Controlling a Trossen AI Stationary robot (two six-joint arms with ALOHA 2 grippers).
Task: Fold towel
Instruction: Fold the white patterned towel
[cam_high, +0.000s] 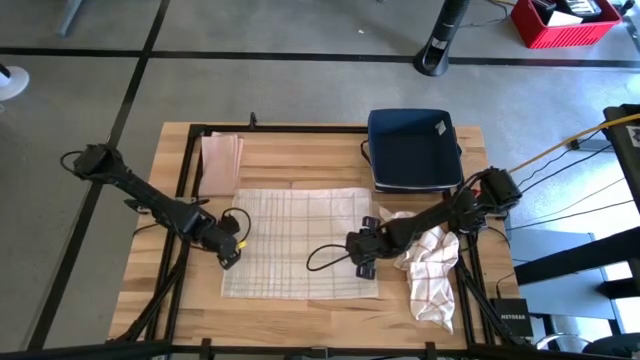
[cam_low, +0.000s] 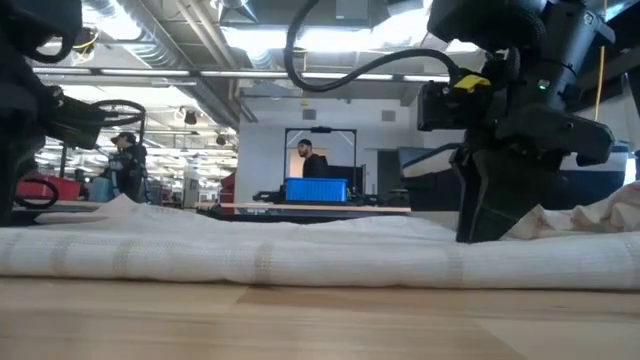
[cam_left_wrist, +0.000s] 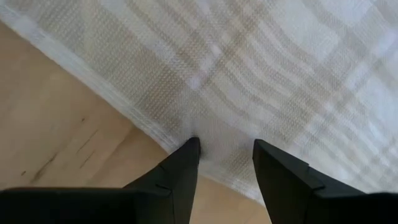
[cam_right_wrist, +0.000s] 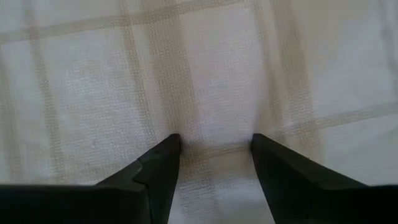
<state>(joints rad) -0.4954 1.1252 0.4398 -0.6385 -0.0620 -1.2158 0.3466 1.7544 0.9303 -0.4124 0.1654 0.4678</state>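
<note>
A wooden table stands on a grey floor; in the low view a workshop with people shows behind. The checked towel lies flat mid-table. The left gripper sits spread at its left edge, the right gripper spread near its right edge. A crumpled cloth lies toward the right edge, a blue tray at the far right, a folded cloth at the far left.

A large workshop or lab hall: exposed ceiling ducts and strip lights run above the wooden bench, grey concrete floor surrounds it, and people work at stations behind it.
</note>
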